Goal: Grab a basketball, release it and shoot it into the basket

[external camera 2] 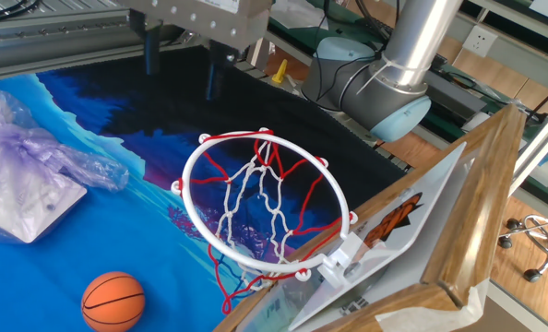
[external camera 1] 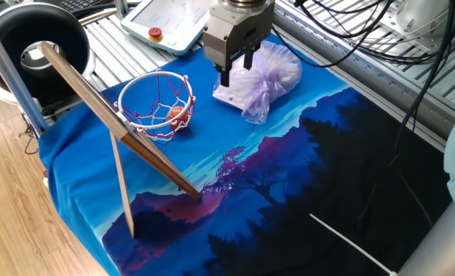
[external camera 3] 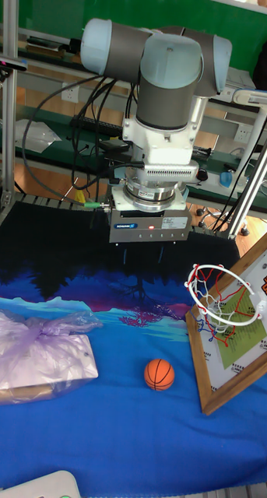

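Your basketball (external camera 3: pixel 159 374) lies on the blue printed cloth (external camera 1: pixel 235 165), loose, with nothing touching it. In the tall fixed view it sits in the open, between the pale purple plastic bag (external camera 3: pixel 40 342) and the basket (external camera 3: pixel 219 303), nearer the basket. The other fixed view puts the ball (external camera 2: pixel 113 301) on the cloth below and to the left of the white rim (external camera 2: pixel 260 205), outside the net. From one fixed view you see the ball (external camera 1: pixel 175 113) only through the red-and-white strings, so there it looks as if it were inside the net; the two other cameras show you it is beside the hoop, on the cloth.

The wooden backboard (external camera 1: pixel 112 123) leans on its prop, and its printed face shows only in the other fixed view. The big black round tub (external camera 1: pixel 36 46) and the white pendant with a red button (external camera 1: pixel 170 23) appear in one fixed view alone.

Your gripper (external camera 1: pixel 237 67) hangs straight down from the wrist, above the cloth near the edge of the bag, well apart from the ball. In the other fixed view its two dark fingers (external camera 2: pixel 148 55) stand clearly apart with empty space between them, holding nothing. The tall fixed view shows you the grey arm (external camera 3: pixel 160 70) bent over from behind, with the gripper body level.
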You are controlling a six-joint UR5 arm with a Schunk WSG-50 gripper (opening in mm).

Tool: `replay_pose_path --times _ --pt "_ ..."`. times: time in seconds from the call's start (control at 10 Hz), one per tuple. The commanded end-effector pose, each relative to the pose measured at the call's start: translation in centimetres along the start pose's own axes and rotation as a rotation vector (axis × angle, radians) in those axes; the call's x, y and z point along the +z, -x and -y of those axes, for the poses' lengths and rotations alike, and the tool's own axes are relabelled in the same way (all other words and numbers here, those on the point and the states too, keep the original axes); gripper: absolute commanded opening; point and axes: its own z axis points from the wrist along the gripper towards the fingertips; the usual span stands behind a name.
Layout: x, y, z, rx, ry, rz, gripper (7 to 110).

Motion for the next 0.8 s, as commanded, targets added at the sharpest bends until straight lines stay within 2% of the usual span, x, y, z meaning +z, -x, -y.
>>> replay_pose_path --times 0.0,0.1,0.2,0.4,0.5,0.6,0.7 --pt "1.3 -0.3 0.2 -0.118 -0.005 0.017 7" --pt "1.9 -0.3 0.2 -0.185 -0.026 0.024 7" --pt "2.5 0.1 0.4 -0.271 -0.065 0.046 7" --pt "3.3 0.3 -0.6 -0.357 -0.068 0.071 7" --pt "3.3 0.5 0.0 -0.437 -0.093 0.071 7" --pt "2.5 0.9 -0.3 -0.472 -0.070 0.076 7" --pt "1.5 1.2 -2.4 -0.483 0.026 0.111 7"
